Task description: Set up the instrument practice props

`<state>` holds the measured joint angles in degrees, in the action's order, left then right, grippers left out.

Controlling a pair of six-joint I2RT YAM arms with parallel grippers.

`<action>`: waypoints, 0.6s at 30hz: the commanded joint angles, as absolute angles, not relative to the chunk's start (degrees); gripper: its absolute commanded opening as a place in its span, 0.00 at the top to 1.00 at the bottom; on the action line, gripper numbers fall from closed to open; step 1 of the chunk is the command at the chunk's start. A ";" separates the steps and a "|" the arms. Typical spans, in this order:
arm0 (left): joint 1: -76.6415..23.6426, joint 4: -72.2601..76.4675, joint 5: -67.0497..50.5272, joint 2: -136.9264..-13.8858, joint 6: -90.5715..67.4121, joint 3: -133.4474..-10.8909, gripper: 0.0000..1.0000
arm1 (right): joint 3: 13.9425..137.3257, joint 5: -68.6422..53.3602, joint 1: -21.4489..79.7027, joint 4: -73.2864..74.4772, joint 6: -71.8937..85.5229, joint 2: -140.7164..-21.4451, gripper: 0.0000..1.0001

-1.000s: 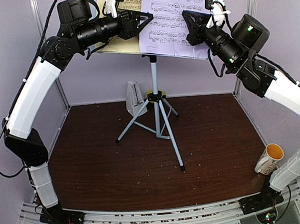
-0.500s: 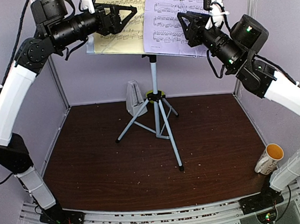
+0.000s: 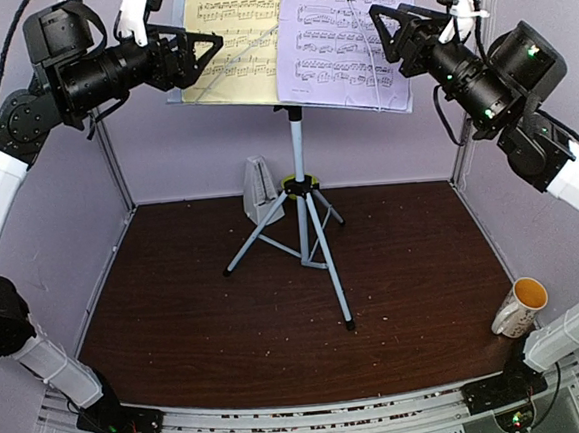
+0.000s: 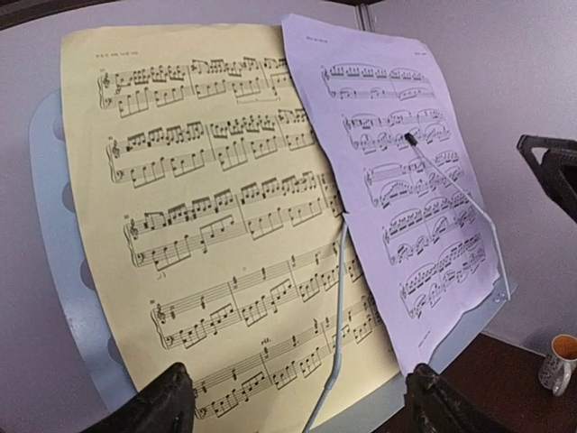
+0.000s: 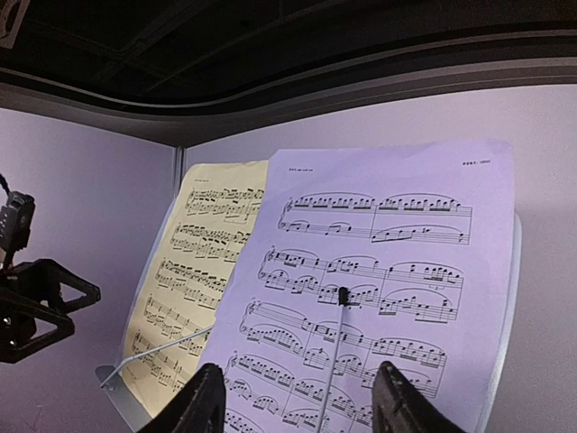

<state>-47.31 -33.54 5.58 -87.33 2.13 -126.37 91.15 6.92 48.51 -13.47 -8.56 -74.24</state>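
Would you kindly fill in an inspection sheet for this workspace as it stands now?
Surface: dark brown table, with pale specks scattered on it.
Job's things: music stand upright on its tripod; yellow sheet and lilac sheet on its desk, the lilac overlapping the yellow's edge; metronome upright on the table beside the tripod.
Clutter: mug, upright, at the right near corner.
Grippers: left tool and right tool both open, empty, facing the sheets.
Cables: black cables loop off both arms.
Surroundings: pale walls; metal rail at the near edge.
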 commanded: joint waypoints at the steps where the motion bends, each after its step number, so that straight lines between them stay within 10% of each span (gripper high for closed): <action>1: -47.99 -35.48 9.95 -88.82 5.04 -124.73 0.18 | 89.15 10.09 48.73 -12.02 -8.09 -71.09 0.38; 18: -49.57 -34.27 19.29 -93.59 8.90 -128.14 0.26 | 84.29 18.78 42.06 -1.30 0.40 -67.62 0.22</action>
<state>-49.23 -37.34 16.69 -92.77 7.94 -126.17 85.08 18.55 43.20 -2.83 -2.55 -68.73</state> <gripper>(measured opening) 0.756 0.771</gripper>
